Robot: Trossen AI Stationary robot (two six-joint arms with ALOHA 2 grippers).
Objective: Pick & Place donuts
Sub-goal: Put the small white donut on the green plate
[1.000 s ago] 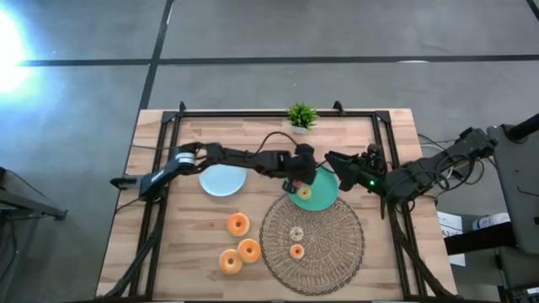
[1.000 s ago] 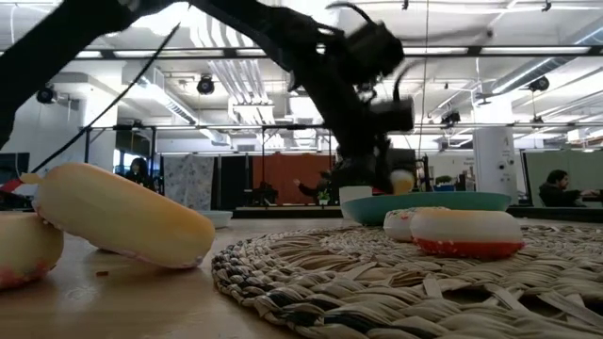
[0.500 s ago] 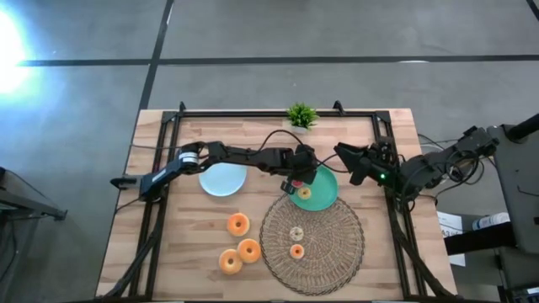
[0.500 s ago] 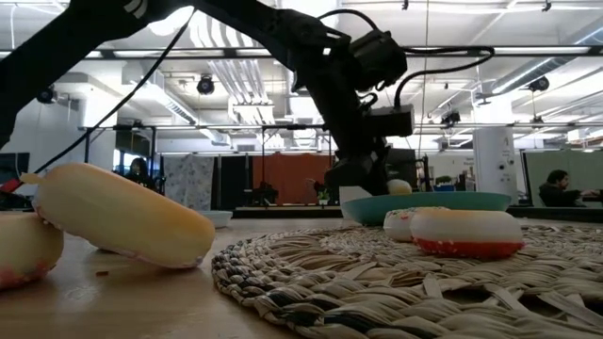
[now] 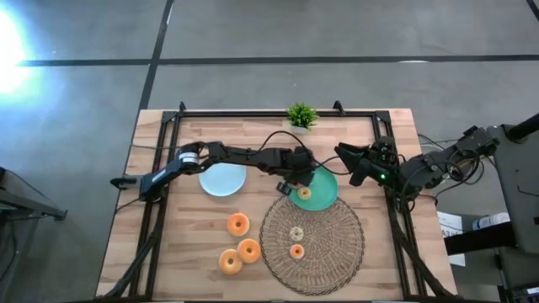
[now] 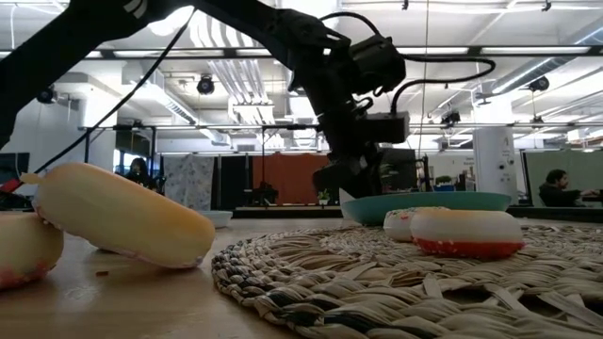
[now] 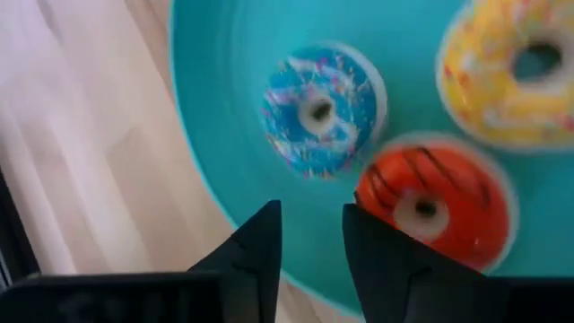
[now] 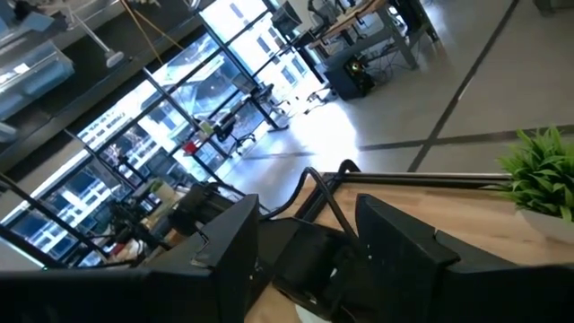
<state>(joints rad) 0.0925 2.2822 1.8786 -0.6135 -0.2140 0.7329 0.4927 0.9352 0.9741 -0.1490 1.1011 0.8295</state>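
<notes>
The left pincer (image 5: 289, 187) hovered at the left rim of the green plate (image 5: 324, 195), its fingers (image 7: 260, 260) parted with nothing between them. On that plate lay a blue-iced donut (image 7: 323, 109), a yellow-iced donut (image 7: 520, 76) and an orange-red donut (image 7: 435, 211), close together. Two small donuts (image 5: 296, 241) rested on the woven mat (image 5: 337, 252), and three larger orange donuts (image 5: 238, 244) lay on the table (image 5: 185, 252) to the mat's left, below the pale blue plate (image 5: 222, 179). The right pincer (image 5: 348, 164) waited near the table's right edge, fingers apart and empty.
</notes>
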